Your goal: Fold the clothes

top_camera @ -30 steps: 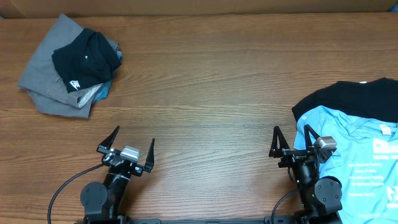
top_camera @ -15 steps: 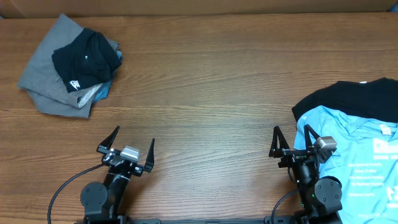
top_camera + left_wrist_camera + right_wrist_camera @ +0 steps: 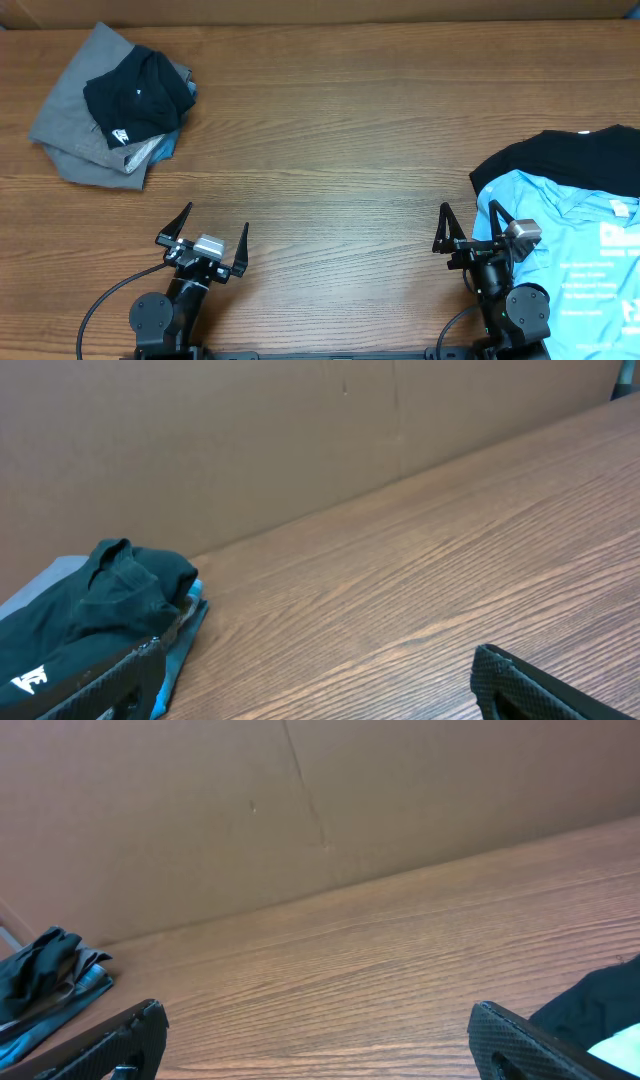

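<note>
A light blue T-shirt (image 3: pixel 575 255) with white print lies spread at the table's right edge, on top of a black shirt (image 3: pixel 560 155). A folded pile sits at the far left: a grey shirt (image 3: pixel 70 120) under a black one (image 3: pixel 135 95), the black one also seen in the left wrist view (image 3: pixel 90 605). My left gripper (image 3: pixel 213 233) rests near the front edge, open and empty. My right gripper (image 3: pixel 468 226) is open too, its right finger beside the blue shirt's sleeve. In the right wrist view the black shirt's edge (image 3: pixel 590 1000) shows by the right finger.
A brown cardboard wall (image 3: pixel 250 440) runs along the table's far edge. Bare wooden tabletop (image 3: pixel 330 150) spans the middle between the two piles. Both arm bases stand at the front edge.
</note>
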